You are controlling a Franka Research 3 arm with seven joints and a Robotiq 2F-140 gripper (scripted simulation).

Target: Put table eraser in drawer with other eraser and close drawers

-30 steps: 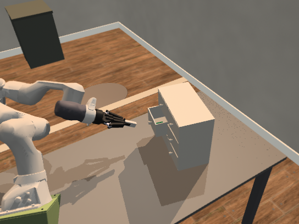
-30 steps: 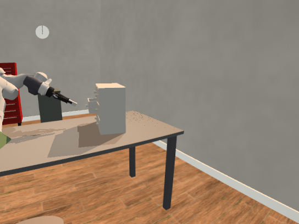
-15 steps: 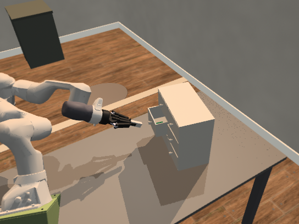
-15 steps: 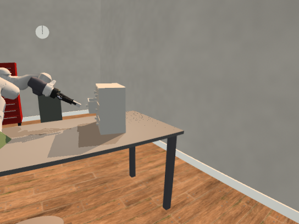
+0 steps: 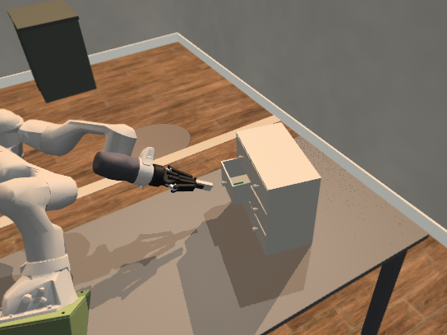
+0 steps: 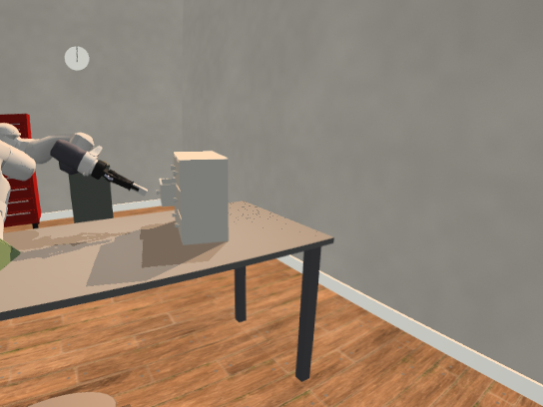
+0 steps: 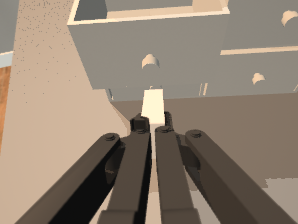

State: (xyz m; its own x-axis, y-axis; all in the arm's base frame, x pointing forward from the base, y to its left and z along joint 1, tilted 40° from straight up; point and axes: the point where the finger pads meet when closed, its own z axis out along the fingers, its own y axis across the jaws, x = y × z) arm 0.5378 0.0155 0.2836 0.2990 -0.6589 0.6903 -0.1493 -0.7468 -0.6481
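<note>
Top view, pincer pressed together, empty, just short of open drawer.

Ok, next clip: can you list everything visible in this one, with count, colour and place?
table: one, tan top with dark legs, mid-room
chest: one, cream, on the table's far side
open drawer: one, cream, middle left of the chest, partly pulled out; the other drawers look pushed in
small item: one, green, inside the open drawer
loose eraser: none visible on the table in any view
cabinet: one, dark, on the floor by the wall
red unit: one, behind the arm
wall clock: one, pale, high on the wall
round disc: one, tan, on the floor
base: one, green, under the arm
arm: one, white
claw: one, black, shut and holding nothing, pointing at the open drawer
</note>
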